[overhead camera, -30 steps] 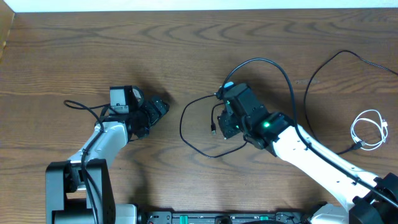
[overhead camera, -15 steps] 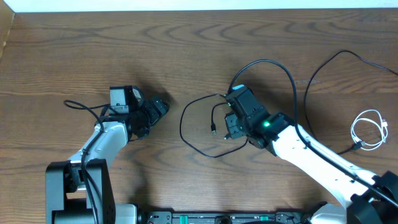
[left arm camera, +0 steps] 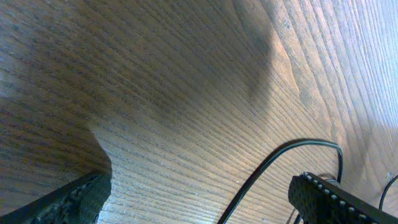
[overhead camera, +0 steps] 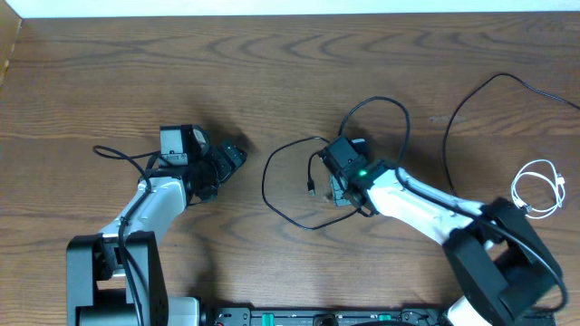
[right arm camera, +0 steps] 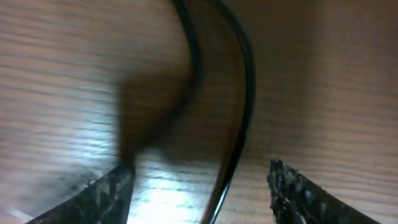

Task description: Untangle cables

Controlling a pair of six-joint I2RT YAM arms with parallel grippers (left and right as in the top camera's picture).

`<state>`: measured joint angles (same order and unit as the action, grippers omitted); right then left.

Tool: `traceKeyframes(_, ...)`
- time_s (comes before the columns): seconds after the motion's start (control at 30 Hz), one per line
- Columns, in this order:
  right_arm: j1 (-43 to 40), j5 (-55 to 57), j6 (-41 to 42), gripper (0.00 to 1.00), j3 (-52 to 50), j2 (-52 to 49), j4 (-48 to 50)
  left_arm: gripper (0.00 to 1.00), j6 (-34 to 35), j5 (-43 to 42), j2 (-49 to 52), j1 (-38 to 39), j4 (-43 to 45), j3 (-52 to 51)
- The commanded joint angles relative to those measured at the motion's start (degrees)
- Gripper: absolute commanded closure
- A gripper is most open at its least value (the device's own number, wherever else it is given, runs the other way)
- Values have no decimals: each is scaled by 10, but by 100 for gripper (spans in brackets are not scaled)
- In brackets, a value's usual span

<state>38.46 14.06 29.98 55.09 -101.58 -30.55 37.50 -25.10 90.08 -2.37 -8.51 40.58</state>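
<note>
- Overhead view: brown wood table (overhead camera: 272,63) fills the frame, both arms reaching in from the near edge.
- Right arm (overhead camera: 426,204), white with black joints, stretches left to mid-table; right gripper (overhead camera: 340,163) sits over the black cable, inside its looped part.
- Left arm (overhead camera: 149,204) is bent on the left side; left gripper (overhead camera: 231,156) is low by the wood, well apart from the right one.
- Black cable (overhead camera: 264,186) lies mid-table in loose open loops, one arc left of the right gripper; its small plug end (overhead camera: 311,192) lies just left of the gripper.
- Second black cable (overhead camera: 445,138) curves across the right part of the table, apart from the first.
- White cable (overhead camera: 517,186), short and coiled, lies near the right edge.
- Right wrist view, blurred: fingers (right arm camera: 93,193) spread apart, cable strands (right arm camera: 245,93) running through the gap, neither finger touching them.
- Left wrist view: fingers (left arm camera: 336,199) spread wide, nothing gripped; a black cable curve (left arm camera: 267,168) lies on the wood ahead.
</note>
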Motion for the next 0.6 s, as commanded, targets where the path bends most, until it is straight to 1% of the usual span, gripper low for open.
traceKeyframes(0.0, -10, 23, 27, 37, -5, -18, -3, 2, -3, 21, 0, -1, -4, 3)
traceKeyframes(0.07, -17, 21, 35, 44, -5, -20, -6, 2, -3, 21, 0, -1, -4, 3)
traceKeyframes(0.2, -31, 17, 37, 53, -5, -20, -13, 2, -3, 21, 0, -1, -4, 3)
traceKeyframes(0.27, -36, 17, 37, 63, -5, -20, -21, 2, -3, 21, 0, -1, -4, 3)
traceKeyframes(0.37, -41, 6, 36, 74, -5, -22, -24, 2, -3, 21, 0, -1, -4, 3)
traceKeyframes(0.47, -37, -12, 36, 78, -5, -22, -22, 2, -3, 21, 0, -1, -4, 3)
traceKeyframes(0.5, -36, -12, 36, 75, -5, -22, -22, 2, -3, 21, 0, -1, -4, 3)
traceKeyframes(0.53, -35, -11, 36, 75, -5, -22, -22, 2, -3, 21, 0, -1, -4, 3)
traceKeyframes(0.57, -35, -11, 37, 84, -5, -22, -22, 2, -3, 21, 0, -1, -4, 3)
